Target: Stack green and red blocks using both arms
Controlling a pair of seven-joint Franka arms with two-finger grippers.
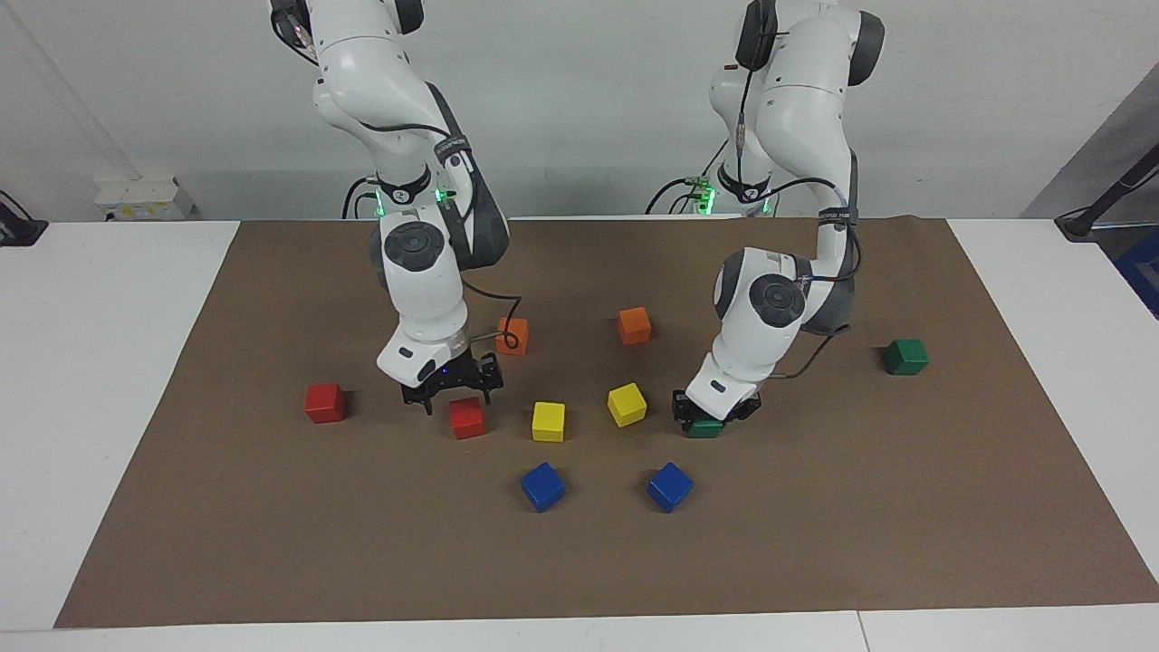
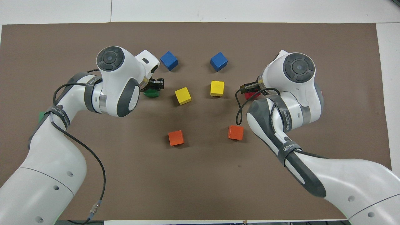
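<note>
In the facing view, the left gripper (image 1: 712,418) is down on a green block (image 1: 704,428) near the middle of the bench (image 1: 136,507), toward the left arm's end, with its fingers set close around the block's top; whether they already press on it I cannot tell. The second green block (image 1: 906,357) sits alone nearer that end's edge. The right gripper (image 1: 455,399) hangs just above a red block (image 1: 467,418) with its fingers spread wide, not yet touching it. The other red block (image 1: 325,403) lies well apart, toward the right arm's edge of the bench.

My worry here is the right gripper: the block looks offset from the midline of its fingers, so a straight descent may land one finger on the top face and shove the block aside.

In the overhead view, the left gripper (image 2: 155,85) covers most of the green block (image 2: 151,92), and the right gripper (image 2: 249,87) hides most of the red block (image 2: 252,94). A yellow block (image 2: 182,95) sits close to the green one, and another yellow block (image 2: 217,88) lies near the red one. A shallow or skewed hold on the green block could let it twist or drop on lifting, and a swing across the middle could clip a yellow block.
</note>
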